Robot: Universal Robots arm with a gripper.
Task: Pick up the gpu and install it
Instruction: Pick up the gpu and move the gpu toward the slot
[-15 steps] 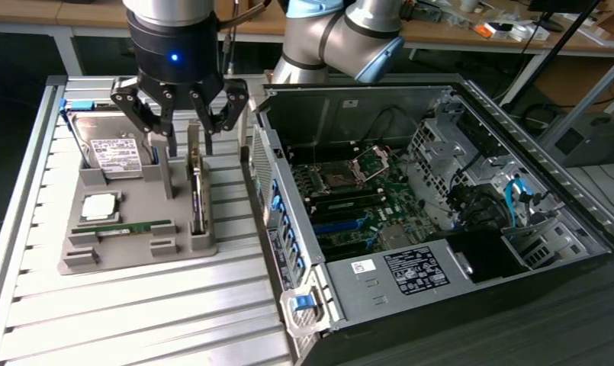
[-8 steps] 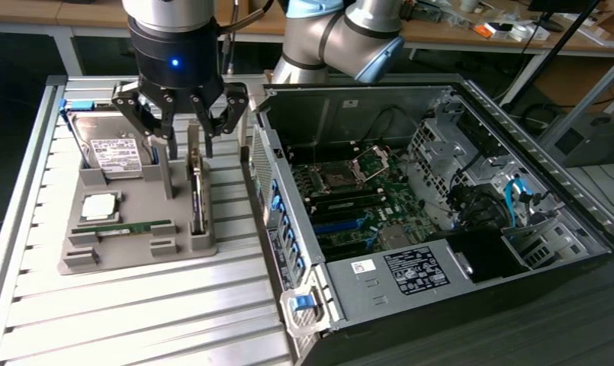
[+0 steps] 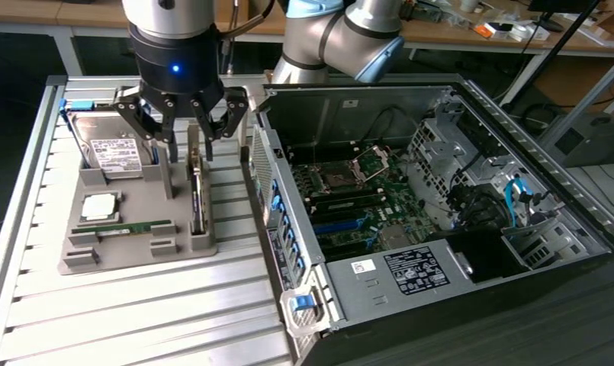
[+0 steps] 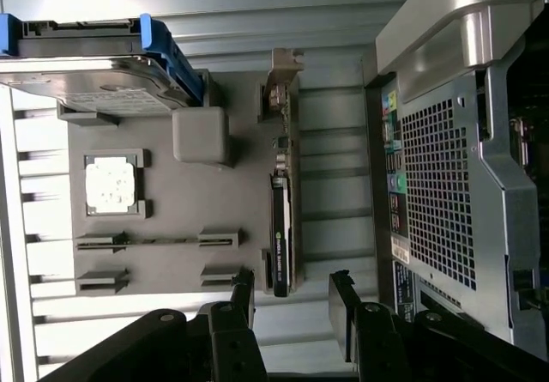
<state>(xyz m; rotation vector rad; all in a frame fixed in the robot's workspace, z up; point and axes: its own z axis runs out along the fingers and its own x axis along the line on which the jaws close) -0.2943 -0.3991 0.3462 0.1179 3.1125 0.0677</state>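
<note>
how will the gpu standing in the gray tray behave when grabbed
The gpu looks like a thin rigid card, so probably stiff, not floppy. Standing on edge in the gray tray, it could tip if nudged sideways. Its bare board components look fragile, so squeezing hard seems risky.

Bright, even light; soft shadows; glare whitens the slatted table top.
</note>
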